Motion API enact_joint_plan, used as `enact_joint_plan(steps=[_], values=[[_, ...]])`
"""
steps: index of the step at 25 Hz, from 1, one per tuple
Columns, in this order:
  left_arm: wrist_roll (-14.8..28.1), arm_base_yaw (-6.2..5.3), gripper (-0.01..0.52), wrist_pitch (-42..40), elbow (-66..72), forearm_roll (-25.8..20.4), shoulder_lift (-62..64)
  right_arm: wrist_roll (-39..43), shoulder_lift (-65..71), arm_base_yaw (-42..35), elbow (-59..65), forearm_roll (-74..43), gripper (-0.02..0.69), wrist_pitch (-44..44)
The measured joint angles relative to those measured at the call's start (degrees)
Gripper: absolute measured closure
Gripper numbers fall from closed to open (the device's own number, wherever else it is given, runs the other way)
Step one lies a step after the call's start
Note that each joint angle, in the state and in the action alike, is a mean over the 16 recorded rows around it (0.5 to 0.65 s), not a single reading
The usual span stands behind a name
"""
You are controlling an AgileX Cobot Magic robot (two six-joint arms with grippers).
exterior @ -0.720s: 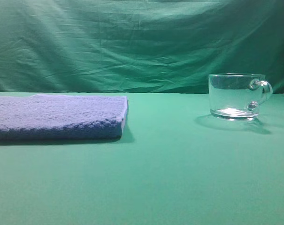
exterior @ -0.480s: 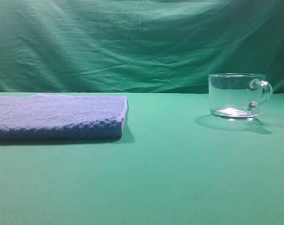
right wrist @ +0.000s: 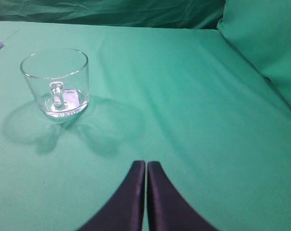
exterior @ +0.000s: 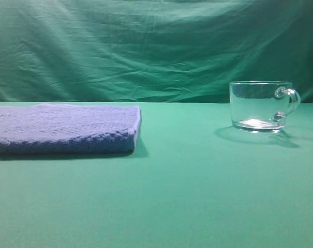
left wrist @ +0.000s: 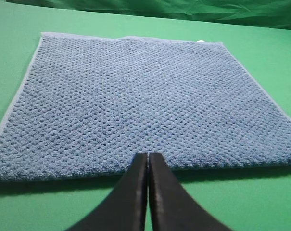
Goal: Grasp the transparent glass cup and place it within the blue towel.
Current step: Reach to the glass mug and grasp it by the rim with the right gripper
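Note:
The transparent glass cup (exterior: pixel 259 106) stands upright on the green cloth at the right, its handle to the right. In the right wrist view the cup (right wrist: pixel 56 82) is far left ahead, handle facing the camera. The blue towel (exterior: pixel 63 128) lies flat at the left; it fills the left wrist view (left wrist: pixel 135 96). My left gripper (left wrist: pixel 148 155) is shut and empty, its tips at the towel's near edge. My right gripper (right wrist: pixel 145 163) is shut and empty, well short of the cup and to its right. Neither gripper shows in the exterior high view.
A green cloth (exterior: pixel 197 196) covers the table and a green backdrop (exterior: pixel 146 46) hangs behind it. In the right wrist view a raised green fold (right wrist: pixel 265 48) rises at the far right.

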Motion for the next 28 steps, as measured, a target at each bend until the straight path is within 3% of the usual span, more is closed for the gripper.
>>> enact_joint_plan(steps=[15, 28], values=[[0.0, 0.0, 0.514, 0.0, 0.0, 0.0, 0.0, -0.42, 4.59, 1.31, -6.69, 7.25, 0.665, -8.88], [0.0, 0.0, 0.514, 0.0, 0.0, 0.0, 0.0, -4.73, 36.32, 3.29, -28.69, 11.22, 0.665, 0.52]])
